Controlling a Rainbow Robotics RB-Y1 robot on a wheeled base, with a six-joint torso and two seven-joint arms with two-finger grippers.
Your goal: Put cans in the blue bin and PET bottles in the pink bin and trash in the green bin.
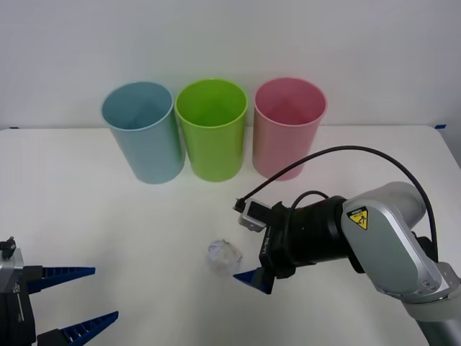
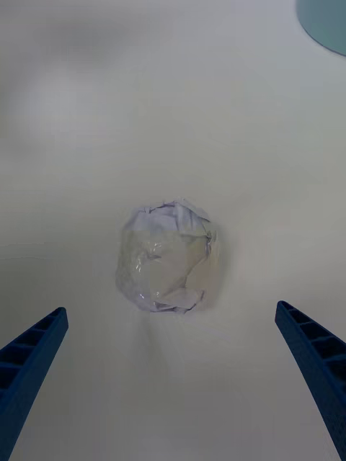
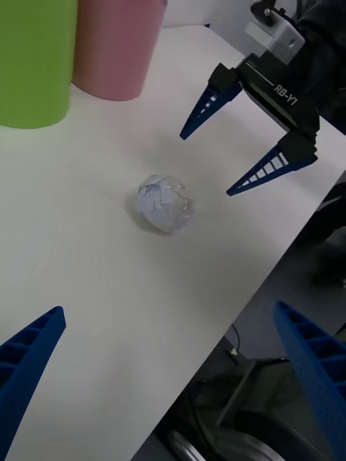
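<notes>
Left gripper (image 1: pixel 72 299) idles wide open and empty at the near counter (image 1: pixel 108 231) edge, right gripper (image 3: pixel 241 133) spread wide and empty just beside the small crumpled white paper ball (image 1: pixel 222 256), not yet grasped, lime-green plastic bin (image 1: pixel 212 130) drop pending.

Front cam: high, facing forward and down over the tabletop (image 1: pixel 108 216), far. Right wrist cam: close, aimed at the trash (image 2: pixel 167 258). Left wrist cam: farther off, oblique across the tabletop. All three share the trash; front and left wrist share the right claw (image 3: pixel 216 148).
</notes>
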